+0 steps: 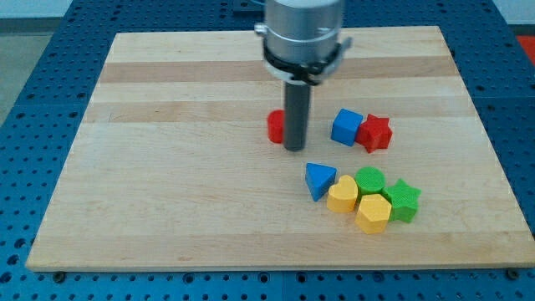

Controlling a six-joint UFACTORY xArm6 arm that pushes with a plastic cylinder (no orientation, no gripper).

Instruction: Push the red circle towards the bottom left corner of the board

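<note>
In the single camera view, a pale wooden board (209,209) lies on a blue perforated table (25,84). A straight dark rod hangs from a silver and black arm mount (303,33) at the view's top centre, and my tip (294,148) rests on the board just above the centre. There are no jaws here to open or close; the arm ends only in this rod. The red circle block (275,127) sits touching the rod's left side, at about ten o'clock from my tip, partly hidden behind the rod. At three o'clock from my tip, apart from it, a blue cube (346,127) touches a red star block (376,133). At about four to five o'clock lies a tight cluster: a blue triangle block (318,180), a yellow heart block (343,196), a yellow hexagon block (373,214), a green circle block (370,180) and a green star block (403,200).
</note>
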